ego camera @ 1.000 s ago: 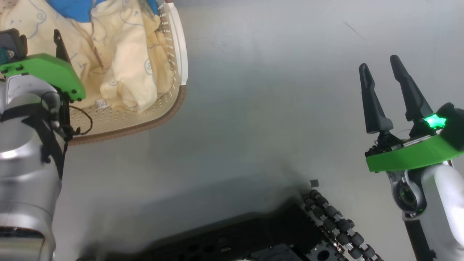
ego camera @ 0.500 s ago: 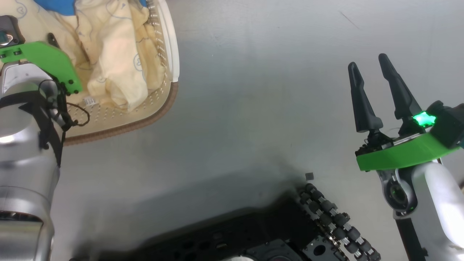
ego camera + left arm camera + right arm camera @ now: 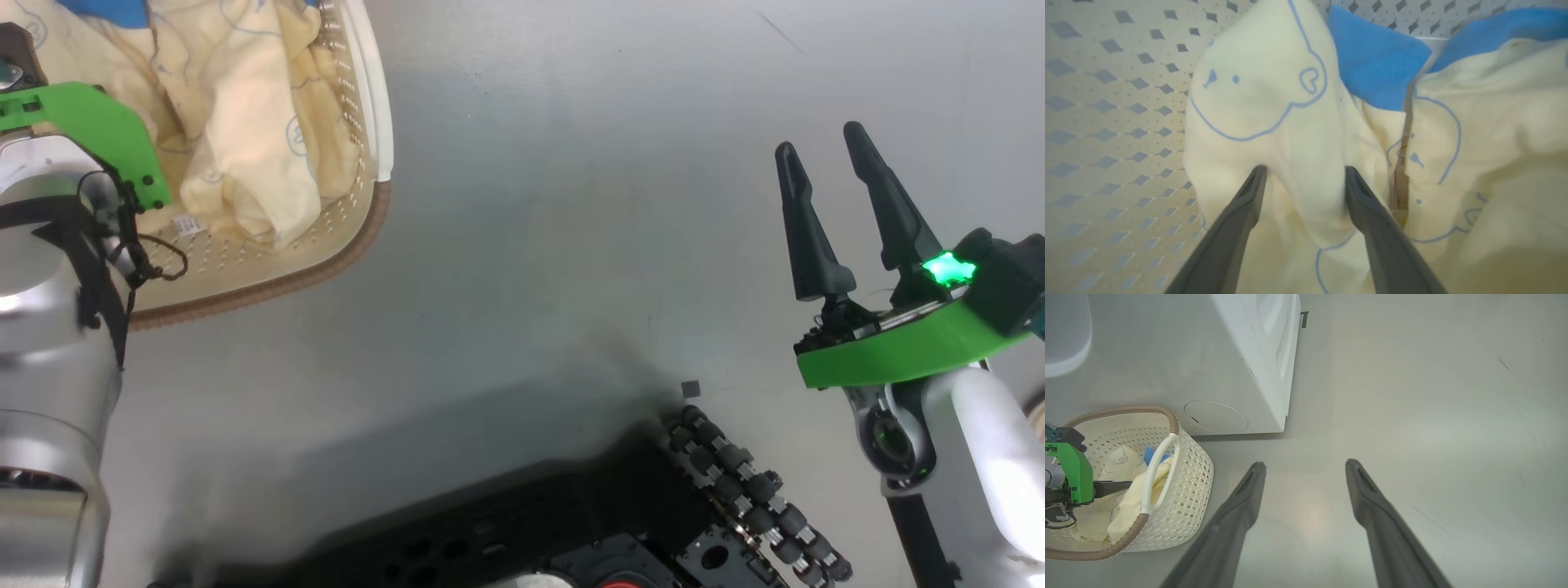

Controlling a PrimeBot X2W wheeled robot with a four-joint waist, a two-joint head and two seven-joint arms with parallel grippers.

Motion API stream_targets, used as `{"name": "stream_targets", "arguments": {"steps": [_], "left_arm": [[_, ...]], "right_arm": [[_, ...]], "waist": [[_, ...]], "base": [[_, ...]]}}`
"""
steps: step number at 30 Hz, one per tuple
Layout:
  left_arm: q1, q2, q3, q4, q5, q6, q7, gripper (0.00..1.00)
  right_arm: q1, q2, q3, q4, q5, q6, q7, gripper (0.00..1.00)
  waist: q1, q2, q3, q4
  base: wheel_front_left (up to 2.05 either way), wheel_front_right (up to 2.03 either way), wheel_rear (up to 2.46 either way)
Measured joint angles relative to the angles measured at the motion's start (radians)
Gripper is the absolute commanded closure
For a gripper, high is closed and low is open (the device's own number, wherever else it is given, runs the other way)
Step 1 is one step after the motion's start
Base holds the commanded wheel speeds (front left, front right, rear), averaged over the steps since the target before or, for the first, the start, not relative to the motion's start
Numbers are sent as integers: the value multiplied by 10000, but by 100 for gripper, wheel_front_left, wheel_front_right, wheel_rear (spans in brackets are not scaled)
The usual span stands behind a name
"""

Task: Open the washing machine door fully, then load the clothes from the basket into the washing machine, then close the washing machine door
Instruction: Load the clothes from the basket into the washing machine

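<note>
Grey smooth floor (image 3: 531, 204) all round, with the robot's black base (image 3: 571, 523) at bottom centre of the head view. Mid right, the right gripper (image 3: 819, 137) has its fingers spread wide and holds nothing. It is parked over bare floor, likely kept clear while the other arm works. Upper left of the head view, the left gripper (image 3: 1305, 173) is down inside the basket (image 3: 269, 286). Its fingers are spread either side of a raised fold of the clothes (image 3: 1257, 106), tips touching cloth, not yet pinched. Looks like the set-up for a grab. The basket wall is close at the left of the left wrist view, so little side room; lift straight up past the brown rim. Furthest off, the washing machine (image 3: 1249, 355) sits top left of the right wrist view, just beyond the basket, with open floor to its right. Whether its door is open or shut, can't tell.
</note>
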Motion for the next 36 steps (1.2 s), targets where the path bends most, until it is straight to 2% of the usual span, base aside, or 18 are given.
{"name": "stream_targets", "arguments": {"steps": [7,8,9,11,21,27,29,36], "left_arm": [[0,102,-13,19,-10,161,75,0],[0,107,-2,19,-50,161,71,2],[2,119,-6,25,-59,161,71,45],[7,163,-2,36,-63,159,23,100],[243,272,94,58,-462,-203,-1106,100],[542,48,33,-29,-508,-587,-2056,100],[700,23,36,-77,-619,-848,-2366,100],[1413,-238,23,-499,-752,-1166,-2920,100]], "right_arm": [[182,0,-50,-136,0,0,0,0],[221,0,-61,-161,0,0,0,0],[241,0,-65,-169,0,0,0,0],[270,0,-113,-263,0,0,0,0],[176,-4,-343,-483,0,0,0,0],[-14,-59,-378,-407,-2,0,0,0],[-14,-100,-374,-360,-2,0,-2,0],[-3,-293,-401,-215,-2,0,-2,0]], "waist": [[0,0,66,24],[0,0,73,31],[0,0,71,31],[0,0,61,30],[0,0,-142,-49],[0,0,-822,134],[0,0,-1066,205],[0,0,-2001,483]], "base": [[0,0,0],[0,0,0],[0,0,0],[0,0,0],[0,0,0],[0,0,0],[0,0,0],[0,0,0]]}}
